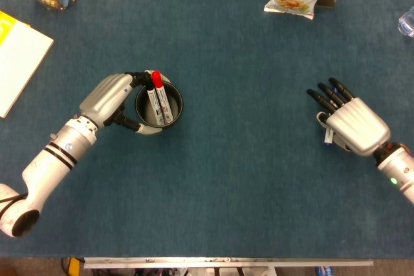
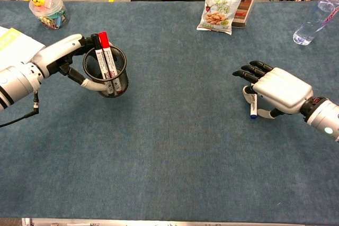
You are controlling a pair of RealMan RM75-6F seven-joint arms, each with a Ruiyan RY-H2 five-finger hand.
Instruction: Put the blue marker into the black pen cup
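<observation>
Lying flat on the desk (image 2: 175,146), the blue marker (image 2: 253,107) sits under the right hand (image 2: 275,91), whose thumb and index finger are closing on it from either side. Light, stiff and smooth, it wants a mid-barrel pinch. The left hand (image 2: 63,54) grips the black pen cup (image 2: 108,72).

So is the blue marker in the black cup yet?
No. The blue marker lies on the table under the right hand; the cup holds two others.

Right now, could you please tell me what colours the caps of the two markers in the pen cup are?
One red, one black; clearest in the chest view.
</observation>
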